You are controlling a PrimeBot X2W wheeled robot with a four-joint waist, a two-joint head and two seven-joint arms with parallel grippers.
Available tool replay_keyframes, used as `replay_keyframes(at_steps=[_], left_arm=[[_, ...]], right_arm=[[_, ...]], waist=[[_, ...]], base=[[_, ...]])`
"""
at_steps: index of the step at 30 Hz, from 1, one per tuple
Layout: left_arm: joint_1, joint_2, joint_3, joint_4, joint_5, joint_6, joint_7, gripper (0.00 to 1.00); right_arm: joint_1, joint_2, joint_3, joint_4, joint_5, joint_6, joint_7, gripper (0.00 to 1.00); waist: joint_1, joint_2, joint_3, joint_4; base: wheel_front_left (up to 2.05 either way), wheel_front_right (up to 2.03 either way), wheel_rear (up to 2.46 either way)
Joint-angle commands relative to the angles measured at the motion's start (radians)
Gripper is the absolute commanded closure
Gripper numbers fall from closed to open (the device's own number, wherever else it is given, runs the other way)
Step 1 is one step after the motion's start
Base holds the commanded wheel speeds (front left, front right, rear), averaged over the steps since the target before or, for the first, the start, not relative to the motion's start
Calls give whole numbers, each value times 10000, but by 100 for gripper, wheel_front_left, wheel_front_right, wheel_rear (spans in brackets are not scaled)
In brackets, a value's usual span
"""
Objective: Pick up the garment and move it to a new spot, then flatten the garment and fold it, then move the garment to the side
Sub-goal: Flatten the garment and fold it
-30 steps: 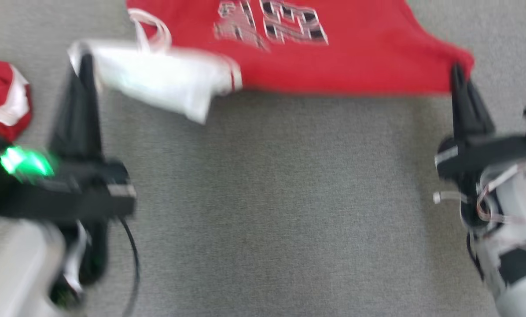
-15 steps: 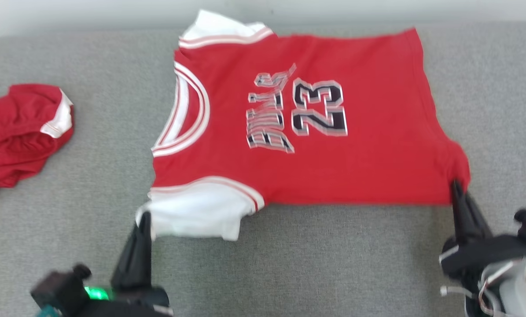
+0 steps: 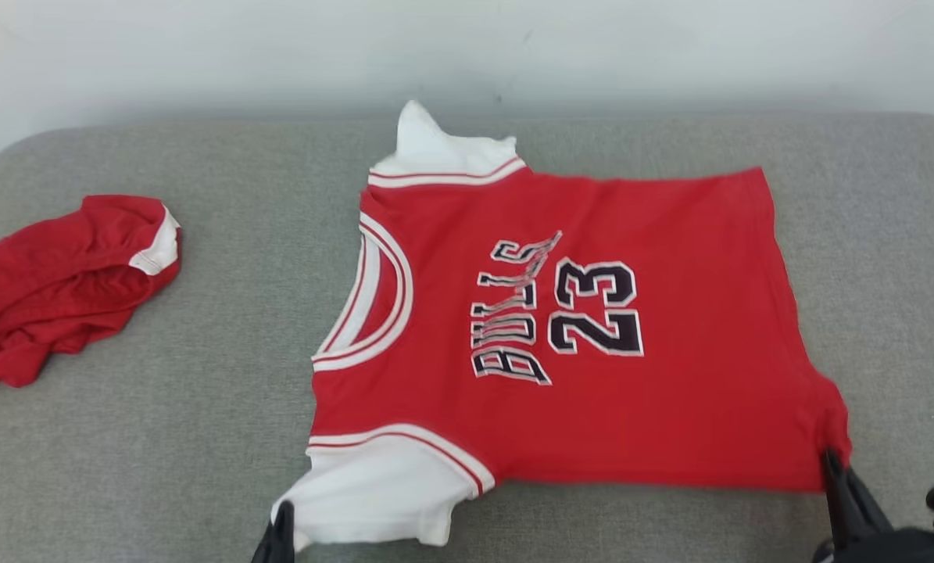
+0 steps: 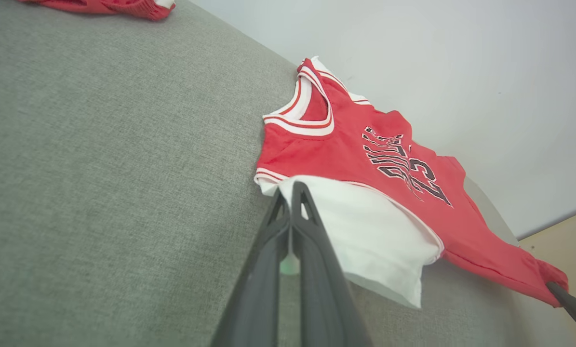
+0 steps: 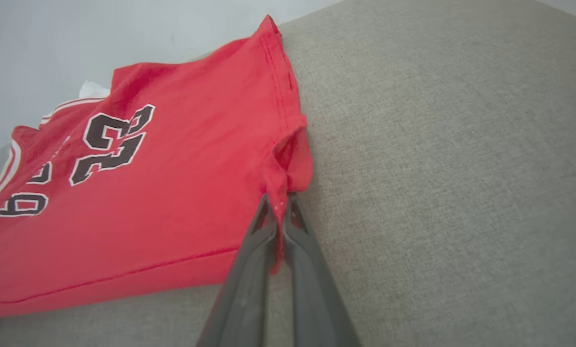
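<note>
Gripping sleeve (image 4: pixel 379 231) of red-and-white fabric jersey (image 3: pixel 670 407) with left claw (image 4: pixel 292 193). Pinching its hem corner (image 5: pixel 292 164) with right claw (image 5: pixel 278 200).

Garments: two are lying out, one red jersey (image 3: pixel 592 313) spread flat and one crumpled red garment (image 3: pixel 60 289).
White sleeves: two are showing on the jersey, the near sleeve (image 3: pixel 373 493) and the far sleeve (image 3: pixel 435 148).
Digits (image 3: pixel 598 306): two are showing on its chest.
Grippers: two are showing, the left gripper (image 3: pixel 283 528) and the right gripper (image 3: pixel 832 467).
Grey cushion (image 3: pixel 201 438): one is carrying both garments.
</note>
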State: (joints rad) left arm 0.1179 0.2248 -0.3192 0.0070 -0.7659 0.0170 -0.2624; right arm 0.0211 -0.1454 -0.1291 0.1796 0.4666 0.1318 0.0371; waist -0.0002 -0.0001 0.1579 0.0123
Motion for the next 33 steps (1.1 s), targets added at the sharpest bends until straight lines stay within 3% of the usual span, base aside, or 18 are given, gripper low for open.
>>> replay_keyframes(at_steps=[1, 7, 16, 23, 33], left_arm=[[180, -19, 22, 126, 111, -82, -35, 100], [263, 19, -251, 500, 136, -319, 29, 100], [-516, 166, -520, 436, 492, -523, 185, 100], [-1982, 492, -660, 376, 821, -688, 744, 100], [-4854, 805, -552, 1739, 804, -1109, 1448, 100]], right_arm=[[372, 17, -146, -72, -260, -25, 152, 100], [1087, 387, -543, -376, -466, -25, 733, 100], [718, 592, -425, -615, -428, -25, 1035, 100], [-224, 569, -115, -479, -24, -24, 1532, 100], [-2460, 494, 313, 627, 387, -24, 1942, 100]], waist=[[2, 1, -191, 119], [2, 1, -339, 87], [2, 1, -211, -227], [2, 1, 107, -538], [2, 1, 953, -1040]], base=[[0, 0, 0], [0, 0, 0], [0, 0, 0], [0, 0, 0], [0, 0, 0]])
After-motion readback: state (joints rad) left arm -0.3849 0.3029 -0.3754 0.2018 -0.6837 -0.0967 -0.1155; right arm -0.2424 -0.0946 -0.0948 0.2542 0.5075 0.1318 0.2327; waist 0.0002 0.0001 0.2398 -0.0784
